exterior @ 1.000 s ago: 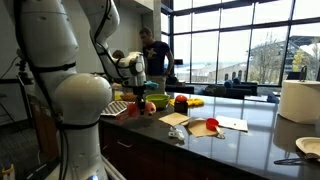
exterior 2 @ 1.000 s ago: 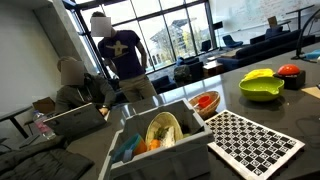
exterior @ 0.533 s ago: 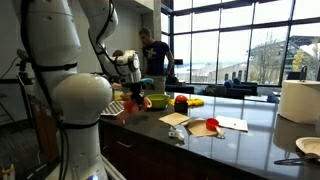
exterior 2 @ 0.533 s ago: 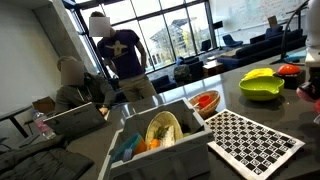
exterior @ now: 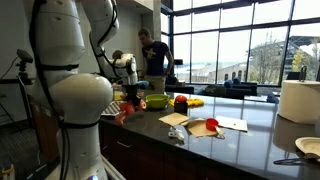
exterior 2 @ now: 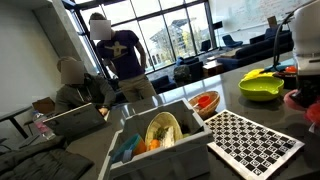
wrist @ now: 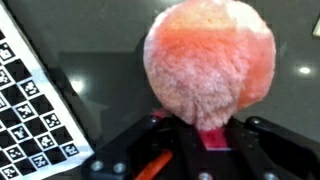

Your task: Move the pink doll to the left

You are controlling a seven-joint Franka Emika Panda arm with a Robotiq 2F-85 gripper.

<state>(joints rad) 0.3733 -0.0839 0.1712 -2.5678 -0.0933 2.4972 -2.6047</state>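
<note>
The pink doll [wrist: 208, 62], a round salmon-pink plush with orange patches, fills the wrist view and sits between my gripper's [wrist: 205, 132] fingers, which are shut on it. In an exterior view the doll [exterior: 124, 109] hangs under the gripper [exterior: 128, 97] just above the dark counter, left of the green bowl [exterior: 157, 101]. In an exterior view the doll [exterior 2: 298, 100] and gripper [exterior 2: 303, 86] are at the right edge, in front of the green bowl [exterior 2: 260, 88] and beside the checkerboard [exterior 2: 253, 140].
A red cup-like object [exterior: 181, 101] and a yellow item [exterior: 195, 102] stand right of the bowl. A grey bin [exterior 2: 128, 128] of dishes and a wicker basket holding a red item [exterior 2: 205, 102] stand near the checkerboard, which also shows in the wrist view [wrist: 30, 100]. Papers [exterior: 228, 124] lie on the counter. People stand behind.
The gripper has carried the pink doll away from the green bowl toward the checkerboard, leftward in one exterior view and into the other from its right edge.
</note>
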